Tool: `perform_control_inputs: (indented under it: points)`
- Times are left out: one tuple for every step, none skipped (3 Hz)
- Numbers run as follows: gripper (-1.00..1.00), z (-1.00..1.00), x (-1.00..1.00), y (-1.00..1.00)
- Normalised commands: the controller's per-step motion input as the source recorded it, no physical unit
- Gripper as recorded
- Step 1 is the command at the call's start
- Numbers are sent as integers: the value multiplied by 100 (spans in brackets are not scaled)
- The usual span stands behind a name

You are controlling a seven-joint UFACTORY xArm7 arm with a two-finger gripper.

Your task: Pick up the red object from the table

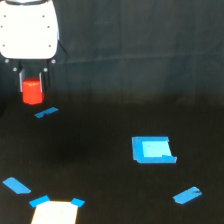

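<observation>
The red object (32,92) is a small bright red-orange stubby prism at the upper left of the exterior view. It sits between the two dark fingers of my gripper (32,84), which hangs from a white body (27,30). The jaws are shut on it, and it looks held above the black table (100,165). The fingers cover its upper sides.
A short blue tape strip (46,112) lies just below the red object. A blue square patch (152,149) lies right of centre. More blue tape lies at lower left (16,185) and lower right (187,195). A light blue-edged square (55,212) is at the bottom edge.
</observation>
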Motion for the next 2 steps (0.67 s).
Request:
perform_control_inputs:
  points:
    - [-100,-30,15,47]
    - [-100,70,46,88]
